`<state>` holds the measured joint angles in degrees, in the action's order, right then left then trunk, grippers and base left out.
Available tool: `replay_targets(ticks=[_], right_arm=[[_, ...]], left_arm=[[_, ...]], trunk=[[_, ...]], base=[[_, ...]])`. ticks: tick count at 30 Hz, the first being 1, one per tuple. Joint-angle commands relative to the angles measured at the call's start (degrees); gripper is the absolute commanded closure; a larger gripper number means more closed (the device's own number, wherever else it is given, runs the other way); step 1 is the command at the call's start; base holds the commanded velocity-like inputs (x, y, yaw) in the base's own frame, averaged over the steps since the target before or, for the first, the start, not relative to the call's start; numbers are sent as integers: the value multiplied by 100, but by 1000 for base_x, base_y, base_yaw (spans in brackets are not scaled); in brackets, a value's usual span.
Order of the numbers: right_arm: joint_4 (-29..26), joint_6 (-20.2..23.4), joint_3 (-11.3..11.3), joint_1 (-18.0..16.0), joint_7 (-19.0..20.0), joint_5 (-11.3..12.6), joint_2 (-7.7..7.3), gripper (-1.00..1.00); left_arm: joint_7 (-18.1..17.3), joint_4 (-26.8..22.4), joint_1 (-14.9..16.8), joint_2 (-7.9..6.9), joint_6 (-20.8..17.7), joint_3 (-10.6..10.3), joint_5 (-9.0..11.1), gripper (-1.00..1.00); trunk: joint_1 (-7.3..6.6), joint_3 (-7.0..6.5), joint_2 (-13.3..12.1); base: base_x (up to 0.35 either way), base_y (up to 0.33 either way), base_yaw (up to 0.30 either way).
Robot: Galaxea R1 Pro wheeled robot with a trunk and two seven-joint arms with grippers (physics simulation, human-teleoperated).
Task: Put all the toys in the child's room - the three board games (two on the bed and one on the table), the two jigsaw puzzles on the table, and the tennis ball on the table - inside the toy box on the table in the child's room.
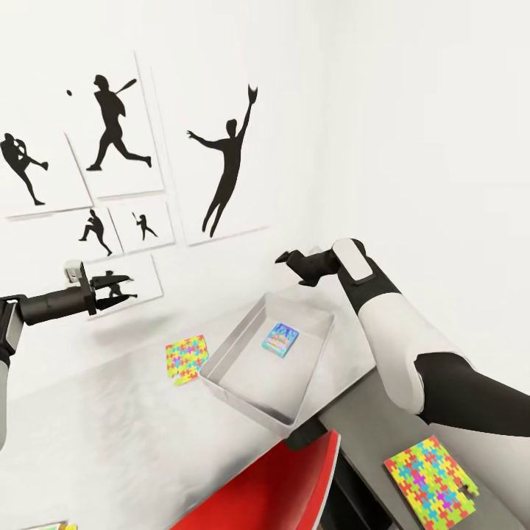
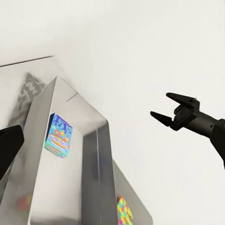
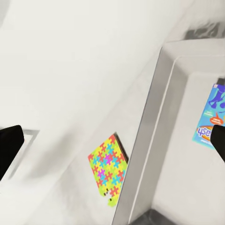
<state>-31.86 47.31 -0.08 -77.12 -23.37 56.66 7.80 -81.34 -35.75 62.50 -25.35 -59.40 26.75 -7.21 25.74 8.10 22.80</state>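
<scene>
The light grey toy box (image 1: 221, 358) stands on the pale table (image 1: 110, 442). One blue-green board game (image 1: 281, 339) lies flat on its floor. A jigsaw puzzle (image 1: 186, 359) rests on the table just left of the box, and another jigsaw puzzle (image 1: 430, 482) lies on the lower dark-grey section. My right gripper (image 1: 289, 269) hangs open and empty above the box's far end. The left gripper (image 1: 134, 287) is held high to the left of the box, open and empty. The left wrist view looks down on the box (image 2: 101, 140), the game (image 2: 60, 136) and the right gripper (image 2: 159, 104).
A red chair (image 1: 272, 486) sits against the table's front edge below the box. The white wall behind carries framed sport silhouettes (image 1: 221, 169). A corner of a coloured flat thing (image 1: 50, 525) peeks in at the bottom left. The right wrist view shows the puzzle (image 3: 108, 168) beside the box wall (image 3: 145, 126).
</scene>
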Motion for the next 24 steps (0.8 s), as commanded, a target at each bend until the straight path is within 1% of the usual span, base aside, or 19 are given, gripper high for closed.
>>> replay_targets(ticks=[1, 24], right_arm=[[-7, 6, -1, -5, -59, 56, 1, -100], [-12, 6, 5, -5, -57, 55, 2, -100]], left_arm=[[-49, -2, 8, 3, -60, 22, -61, -100], [-56, -2, 6, 3, -60, 25, -61, -100]], trunk=[[4, 3, 12], [4, -217, 12]], base=[[0, 0, 0], [0, 0, 0]])
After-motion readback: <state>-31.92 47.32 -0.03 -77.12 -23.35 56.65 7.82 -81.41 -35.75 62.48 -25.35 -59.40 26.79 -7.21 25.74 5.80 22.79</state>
